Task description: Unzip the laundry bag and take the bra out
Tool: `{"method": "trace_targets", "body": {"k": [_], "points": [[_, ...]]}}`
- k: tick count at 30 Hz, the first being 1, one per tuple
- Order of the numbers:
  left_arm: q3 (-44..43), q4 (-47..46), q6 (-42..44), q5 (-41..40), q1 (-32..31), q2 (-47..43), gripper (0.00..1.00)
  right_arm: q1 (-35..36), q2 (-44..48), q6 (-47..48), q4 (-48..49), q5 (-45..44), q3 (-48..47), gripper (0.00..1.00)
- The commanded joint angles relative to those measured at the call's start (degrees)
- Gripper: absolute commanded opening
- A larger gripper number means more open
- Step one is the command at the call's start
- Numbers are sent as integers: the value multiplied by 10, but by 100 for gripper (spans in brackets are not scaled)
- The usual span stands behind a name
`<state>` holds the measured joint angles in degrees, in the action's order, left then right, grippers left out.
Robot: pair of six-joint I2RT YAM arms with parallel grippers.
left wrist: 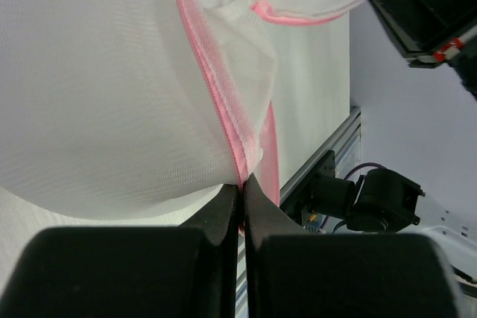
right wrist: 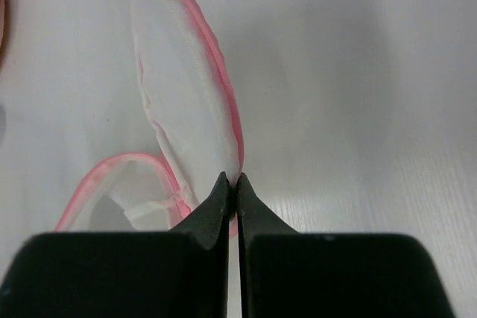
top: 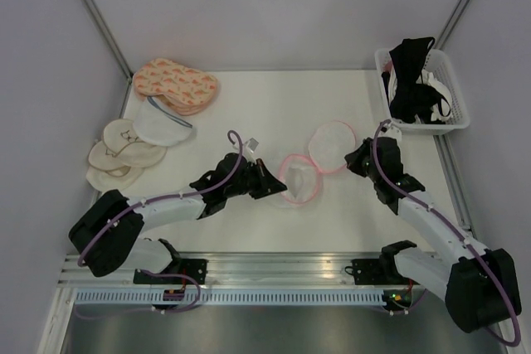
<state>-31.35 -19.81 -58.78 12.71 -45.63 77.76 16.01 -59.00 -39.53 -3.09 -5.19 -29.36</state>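
You see the laundry bag [top: 300,178] unzipped at mid-table, its two white mesh halves with pink rims splayed open. The black bra [top: 405,62] lies heaped in the far-right basket [top: 431,129].

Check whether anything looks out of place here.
The laundry bag lies splayed open in two halves, the left gripper and right gripper each shut on its pink rim. The black bra is heaped in the white basket, poking above its rim.
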Motion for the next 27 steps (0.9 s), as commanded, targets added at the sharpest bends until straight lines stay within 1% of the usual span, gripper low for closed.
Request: {"method": "trace_targets", "body": {"k": [1,3,4,5,7,8,10,11,12,15,17,18,19,20,21,22,23,25,26,27], "points": [[-48,-32,31,23,9,22,2,2,18,102,-121,-24,-87,0],[-63,-37,31,30,12,41,2,5,9,138,-164,-30,-130,0],[-79,-38,32,35,14,47,4,12,9,148,-181,-37,-140,1],[-86,-43,34,37,15,51,16,17,10,156,-208,-56,-150,0],[-106,-46,36,36,21,61,34,36,20,171,-231,-78,-172,0],[-111,-51,35,37,25,64,51,42,22,170,-250,-103,-179,0],[-118,-55,32,32,33,64,74,57,31,173,-260,-112,-199,0],[-119,-52,30,27,35,62,97,64,31,179,-264,-127,-206,1],[-119,-48,28,23,38,59,100,72,24,183,-270,-137,-220,0],[-105,-15,28,-2,41,29,100,121,0,217,-288,-165,-242,0],[-86,6,24,-41,41,-16,100,172,-10,248,-285,-183,-246,0],[-62,28,17,-70,41,-35,100,215,-14,258,-279,-178,-243,0],[-50,42,14,-83,41,-52,100,233,-14,268,-257,-166,-240,0],[-39,55,10,-96,42,-90,100,251,-15,279,-248,-156,-235,0],[-18,87,3,-109,42,-109,100,281,-19,282,-242,-131,-231,0],[-8,101,-1,-124,44,-129,100,293,-23,286,-231,-117,-229,0],[1,116,-4,-146,44,-173,100,303,-28,286,-231,-106,-228,0],[28,150,-14,-173,45,-217,100,333,-50,293,-227,-75,-228,1],[34,161,-15,-179,45,-255,100,346,-60,295,-222,-71,-226,2],[44,170,-18,-191,46,-275,100,370,-66,302,-220,-67,-221,5]]}}
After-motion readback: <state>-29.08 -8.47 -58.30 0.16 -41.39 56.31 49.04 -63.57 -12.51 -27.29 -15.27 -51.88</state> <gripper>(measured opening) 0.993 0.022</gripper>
